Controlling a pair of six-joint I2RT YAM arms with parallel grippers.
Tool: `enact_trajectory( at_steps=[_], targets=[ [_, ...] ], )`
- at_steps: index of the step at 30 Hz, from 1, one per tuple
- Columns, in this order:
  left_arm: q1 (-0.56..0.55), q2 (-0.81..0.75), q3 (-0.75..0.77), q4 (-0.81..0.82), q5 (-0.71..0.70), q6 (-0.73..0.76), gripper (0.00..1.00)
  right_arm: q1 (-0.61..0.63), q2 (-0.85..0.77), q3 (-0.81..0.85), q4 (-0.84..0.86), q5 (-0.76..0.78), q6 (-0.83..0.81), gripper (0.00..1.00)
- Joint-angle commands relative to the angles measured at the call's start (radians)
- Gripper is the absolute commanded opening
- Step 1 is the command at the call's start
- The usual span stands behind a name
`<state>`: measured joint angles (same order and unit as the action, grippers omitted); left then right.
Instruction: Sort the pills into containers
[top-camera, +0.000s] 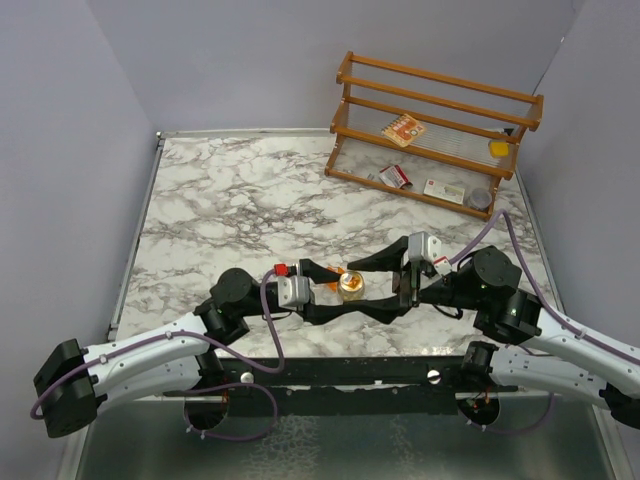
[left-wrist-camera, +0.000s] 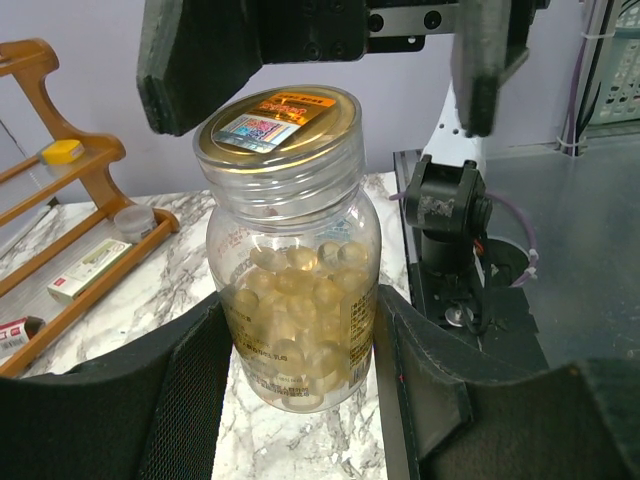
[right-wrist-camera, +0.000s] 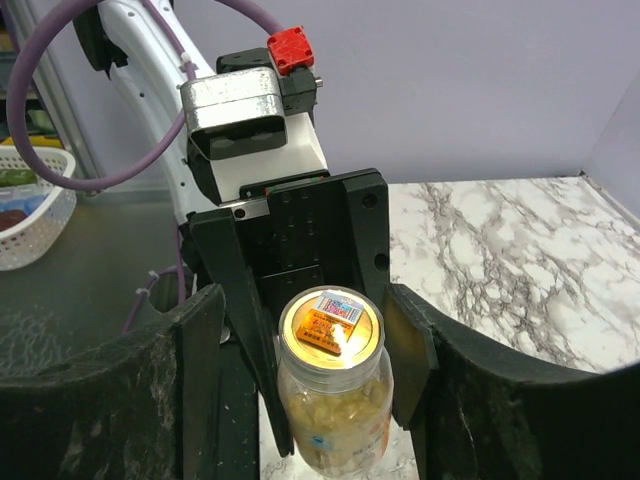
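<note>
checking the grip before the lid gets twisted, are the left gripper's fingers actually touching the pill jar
Touching. The left wrist view shows the pill jar pressed between both fingers of the left gripper, with no gap on either side.

readable text: none, every print is too small or blurred
lid sticker (left-wrist-camera: 283, 118): on top of the jar (left-wrist-camera: 290, 300), by the middle of the near edge of the desk (top-camera: 220, 200); orange ground with a square, code-like patterned patch; characters not legible
jar wall print: faint reddish lines of small type on the clear side, left wrist view; unreadable
red-and-white packets (top-camera: 396, 177): lower shelf of the wooden rack (top-camera: 440, 95), far right corner of the desk; printing visible, can't resolve it
orange patterned packet (top-camera: 403, 131): shelf above; markings only, no letters made out
</note>
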<state>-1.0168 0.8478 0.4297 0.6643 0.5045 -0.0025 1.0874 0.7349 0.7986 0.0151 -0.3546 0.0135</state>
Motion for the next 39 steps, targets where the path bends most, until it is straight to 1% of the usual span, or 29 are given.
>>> enact_trajectory(
  at_steps=[1, 12, 17, 28, 33, 39],
  targets=[
    [-0.002, -0.032, 0.027, 0.043, 0.002, -0.008, 0.0, 0.008, -0.006, -0.001, 0.007, 0.005, -0.003, 0.66],
    [-0.002, -0.011, 0.033, 0.041, 0.019, -0.017, 0.0, 0.007, -0.004, -0.009, 0.051, 0.047, -0.015, 0.66],
    [-0.003, -0.017, 0.032, 0.043, 0.016, -0.016, 0.0, 0.008, 0.008, -0.007, 0.041, 0.049, -0.015, 0.59],
    [-0.002, -0.023, 0.032, 0.044, 0.019, -0.021, 0.0, 0.008, 0.018, -0.014, 0.039, 0.058, -0.014, 0.57],
    [-0.002, -0.025, 0.036, 0.044, 0.019, -0.024, 0.0, 0.008, 0.018, -0.016, 0.037, 0.06, -0.014, 0.51],
    [-0.002, -0.034, 0.039, 0.045, 0.014, -0.033, 0.0, 0.008, 0.027, -0.007, 0.022, 0.057, -0.018, 0.34]
  ],
)
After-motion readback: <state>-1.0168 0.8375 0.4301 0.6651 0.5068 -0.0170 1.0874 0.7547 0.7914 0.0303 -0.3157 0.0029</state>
